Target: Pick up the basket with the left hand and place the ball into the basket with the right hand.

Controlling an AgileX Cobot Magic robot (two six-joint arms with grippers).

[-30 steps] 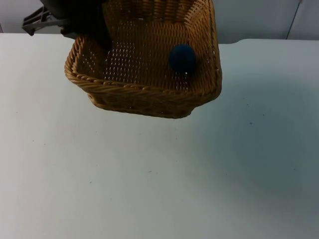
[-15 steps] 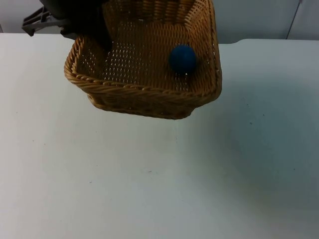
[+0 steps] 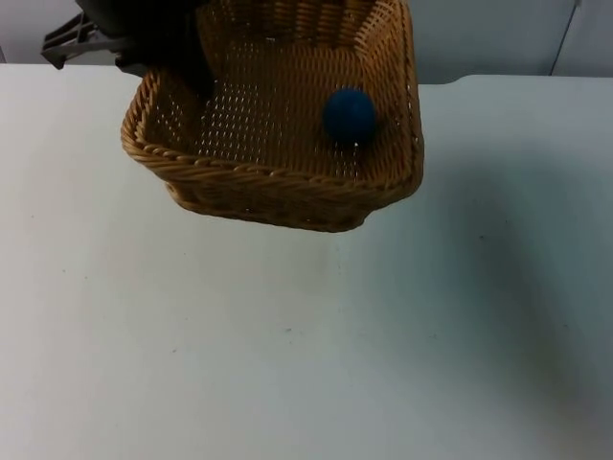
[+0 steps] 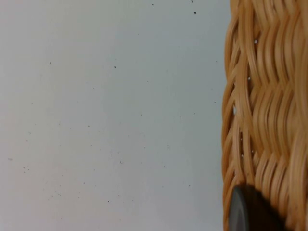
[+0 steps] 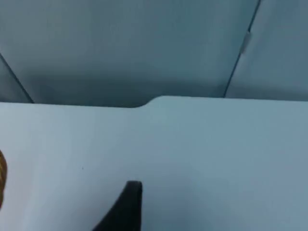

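The woven wicker basket point(image 3: 278, 182) hangs above the table at the back left, tilted a little. My left gripper point(image 3: 194, 79) is shut on its left rim. In the left wrist view a black fingertip point(image 4: 250, 211) presses against the basket's woven wall point(image 4: 264, 110), with the table far below. A dark blue ball point(image 3: 349, 115) rests inside the basket against its right wall. My right gripper point(image 5: 127, 207) is above bare table near the far edge, apart from the basket, and holds nothing that I can see.
The white table top point(image 3: 306, 345) spreads in front of and to the right of the basket. The grey partition wall point(image 5: 144, 43) stands behind the table's far edge.
The basket has drifted slightly to the left with the ball still inside it. The shadow on the right side of the table has thinned.
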